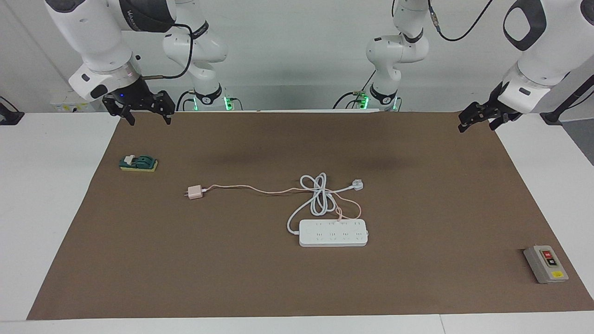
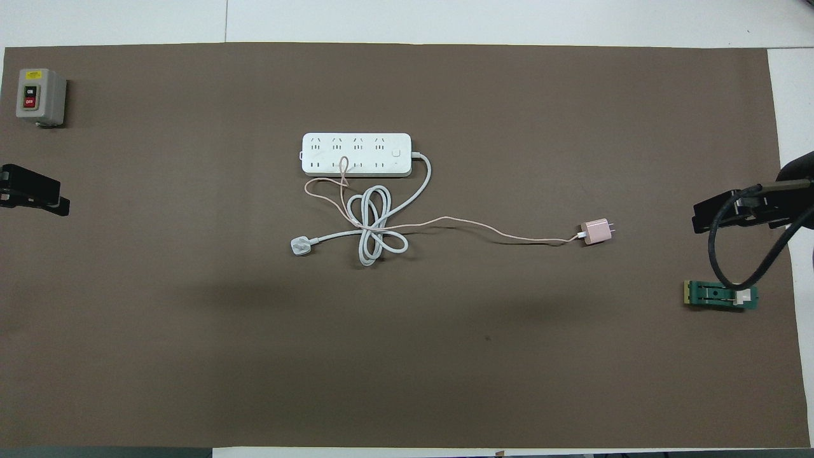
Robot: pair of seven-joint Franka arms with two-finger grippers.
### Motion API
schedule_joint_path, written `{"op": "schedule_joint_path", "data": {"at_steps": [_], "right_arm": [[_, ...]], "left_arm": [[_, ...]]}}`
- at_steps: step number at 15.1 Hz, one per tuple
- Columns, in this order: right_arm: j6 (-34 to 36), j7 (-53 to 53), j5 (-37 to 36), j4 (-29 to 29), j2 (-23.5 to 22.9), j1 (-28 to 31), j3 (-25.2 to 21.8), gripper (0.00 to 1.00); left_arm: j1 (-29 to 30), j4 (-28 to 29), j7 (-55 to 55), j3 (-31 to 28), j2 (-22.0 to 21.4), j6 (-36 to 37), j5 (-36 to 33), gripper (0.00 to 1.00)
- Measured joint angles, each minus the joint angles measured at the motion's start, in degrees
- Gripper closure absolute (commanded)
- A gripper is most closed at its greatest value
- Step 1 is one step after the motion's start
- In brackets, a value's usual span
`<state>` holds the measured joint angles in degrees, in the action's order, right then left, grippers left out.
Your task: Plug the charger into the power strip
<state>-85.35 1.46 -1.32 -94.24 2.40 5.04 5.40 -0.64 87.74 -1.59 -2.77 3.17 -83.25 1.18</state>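
One charger point(image 1: 195, 192), one power strip point(image 1: 333, 233), one grey switch box point(image 1: 545, 264), one green block point(image 1: 138, 163).

Bench layout, mid-mat

Power strip point(image 1: 333, 233) farther from robots than its coiled cord point(image 1: 318, 195); charger point(image 1: 194, 192) well apart toward right arm's end, its cable point(image 1: 250, 188) crossing the coil; button box point(image 1: 545, 264) at left arm's end.

The charger point(image 1: 195, 192) is a small pale pink cube lying on its side on the brown mat, unplugged, its two metal prongs pointing toward the right arm's end of the table; its thin pink cable point(image 1: 250, 188) trails to the power strip point(image 1: 333, 233) and loops onto it; the strip is a flat white bar with two rows of outlets, lying mid-table, farther from the robots than the charger, its thick white cord point(image 1: 318, 197) coiled beside it.
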Motion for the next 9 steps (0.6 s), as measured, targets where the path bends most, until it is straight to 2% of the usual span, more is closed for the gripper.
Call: {"op": "schedule_joint_path", "data": {"at_steps": [9], "right_arm": [[0.1, 0.0, 0.0, 0.1, 0.1, 0.5, -0.1, 0.0]], "left_arm": [[0.0, 0.0, 0.0, 0.0, 0.0, 0.0, 0.0, 0.0]]}}
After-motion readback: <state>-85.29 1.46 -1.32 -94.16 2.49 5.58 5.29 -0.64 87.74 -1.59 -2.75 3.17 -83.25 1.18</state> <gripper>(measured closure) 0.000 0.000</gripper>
